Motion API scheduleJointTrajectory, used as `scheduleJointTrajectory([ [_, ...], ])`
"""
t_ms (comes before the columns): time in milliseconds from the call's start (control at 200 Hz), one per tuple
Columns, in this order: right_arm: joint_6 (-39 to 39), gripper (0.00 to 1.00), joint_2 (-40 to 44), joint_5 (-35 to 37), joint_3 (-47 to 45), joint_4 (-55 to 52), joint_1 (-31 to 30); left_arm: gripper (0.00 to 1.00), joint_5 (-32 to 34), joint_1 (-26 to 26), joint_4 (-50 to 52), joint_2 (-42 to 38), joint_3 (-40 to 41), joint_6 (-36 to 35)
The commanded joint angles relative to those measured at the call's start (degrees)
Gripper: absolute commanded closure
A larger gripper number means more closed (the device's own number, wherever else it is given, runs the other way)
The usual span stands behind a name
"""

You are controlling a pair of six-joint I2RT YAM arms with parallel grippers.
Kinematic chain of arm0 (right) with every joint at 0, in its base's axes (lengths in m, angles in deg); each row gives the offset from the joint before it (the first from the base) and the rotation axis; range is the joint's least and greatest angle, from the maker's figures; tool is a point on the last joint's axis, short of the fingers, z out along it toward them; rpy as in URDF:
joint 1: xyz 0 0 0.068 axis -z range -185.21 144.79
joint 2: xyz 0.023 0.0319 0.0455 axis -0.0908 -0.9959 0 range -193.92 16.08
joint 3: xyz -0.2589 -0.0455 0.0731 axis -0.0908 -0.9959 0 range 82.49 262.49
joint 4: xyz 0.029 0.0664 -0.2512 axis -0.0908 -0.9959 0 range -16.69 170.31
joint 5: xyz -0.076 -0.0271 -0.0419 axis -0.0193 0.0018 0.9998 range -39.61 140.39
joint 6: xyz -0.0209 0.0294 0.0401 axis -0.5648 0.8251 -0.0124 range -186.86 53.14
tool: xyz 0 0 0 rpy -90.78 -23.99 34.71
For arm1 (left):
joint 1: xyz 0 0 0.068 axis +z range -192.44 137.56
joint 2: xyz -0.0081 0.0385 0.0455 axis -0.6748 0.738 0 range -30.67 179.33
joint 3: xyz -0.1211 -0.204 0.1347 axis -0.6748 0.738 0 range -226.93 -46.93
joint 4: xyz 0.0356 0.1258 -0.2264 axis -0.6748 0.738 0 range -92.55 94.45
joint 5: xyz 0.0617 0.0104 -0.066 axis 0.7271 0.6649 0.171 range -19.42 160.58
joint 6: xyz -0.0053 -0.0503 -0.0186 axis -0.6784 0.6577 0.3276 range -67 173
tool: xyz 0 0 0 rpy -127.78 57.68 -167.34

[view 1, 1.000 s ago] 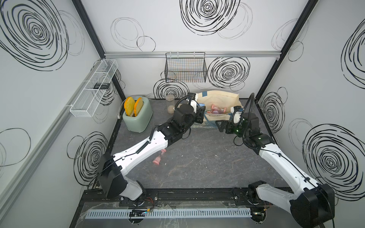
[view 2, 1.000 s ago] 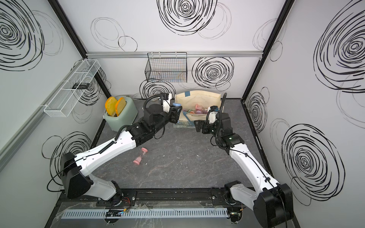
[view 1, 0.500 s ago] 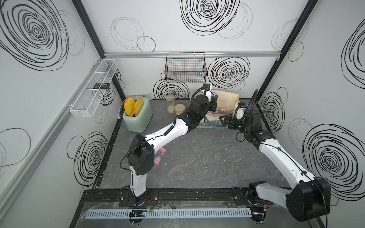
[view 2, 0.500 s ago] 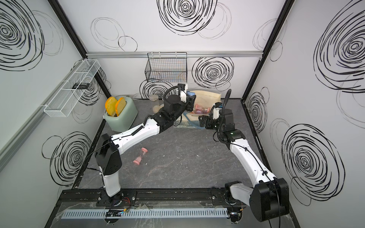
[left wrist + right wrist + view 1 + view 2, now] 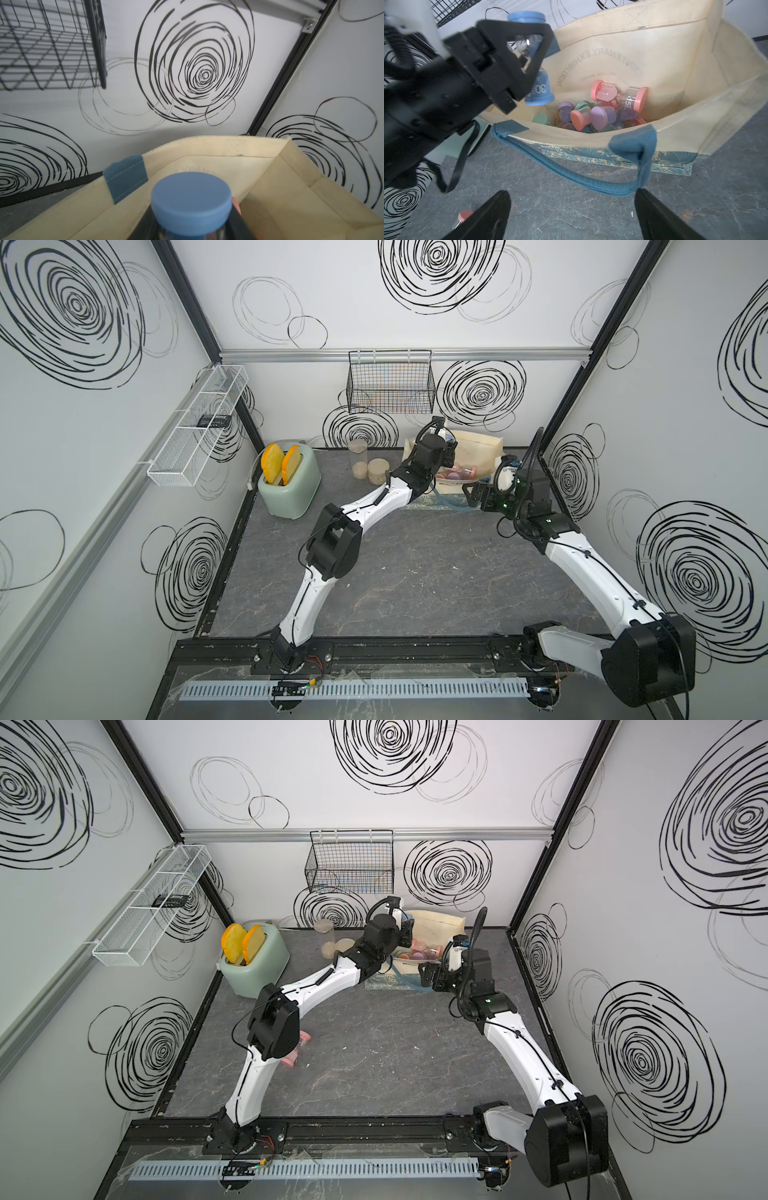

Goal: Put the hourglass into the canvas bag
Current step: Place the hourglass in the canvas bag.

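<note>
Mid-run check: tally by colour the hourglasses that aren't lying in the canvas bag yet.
blue hourglass: 1, gripped by the left end effector at the canvas bag mouth
pink hourglass: 1, lying on the table
Total: 2

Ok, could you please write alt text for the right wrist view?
The left gripper holds a blue hourglass at the mouth of the open canvas bag, where many pastel hourglasses lie. The right gripper is open, in front of the bag.

Top views look down from above; wrist views share the canvas bag [image 5: 675,62] close-up.
</note>
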Motion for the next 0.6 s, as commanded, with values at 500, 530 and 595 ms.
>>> scheduleJointTrajectory([
  [500,-1.46,0.03,2.15,-2.48,1.22,0.31,0.06,0.3,-1.0,0.57,7.5,3.73,-9.93,-0.44],
  [530,-1.37,0.03,2.33,-2.65,1.17,0.52,-0.09,0.29,-1.26,0.57,7.75,2.64,-9.86,-0.47],
  [595,-1.33,0.03,2.52,-3.55,1.17,0.72,-0.55,0.26,-2.03,0.61,8.4,0.02,-9.26,-0.77],
])
